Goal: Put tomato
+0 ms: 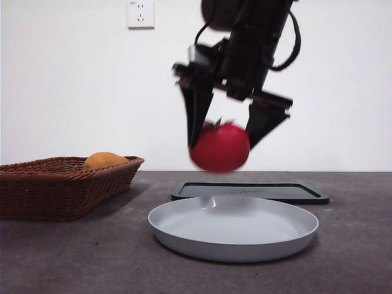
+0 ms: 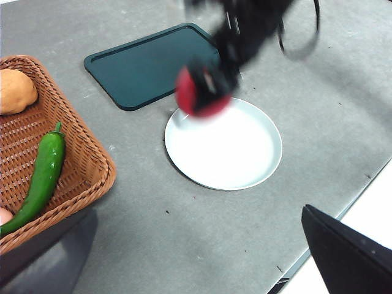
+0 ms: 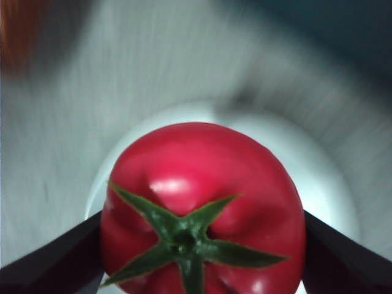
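The glossy red tomato [image 1: 219, 148] with a green spiky calyx hangs in the air, with my right gripper [image 1: 222, 144] shut on it from both sides. It is just above the far part of the round white plate [image 1: 233, 245]. In the right wrist view the tomato [image 3: 202, 202] fills the space between the black jaws of the gripper [image 3: 196, 263], with the plate [image 3: 331, 177] blurred below it. The left wrist view shows the tomato [image 2: 199, 92] and right gripper [image 2: 211, 82] blurred over the plate's [image 2: 245, 165] far rim. My left gripper [image 2: 346, 251] waits off to the side, only a black part showing.
A dark flat tray [image 1: 251, 191] lies behind the plate. A wicker basket [image 1: 61, 184] stands at the left and holds an orange-yellow fruit [image 1: 104, 160] and a green pepper [image 2: 43, 174]. The table's edge runs close to the left gripper.
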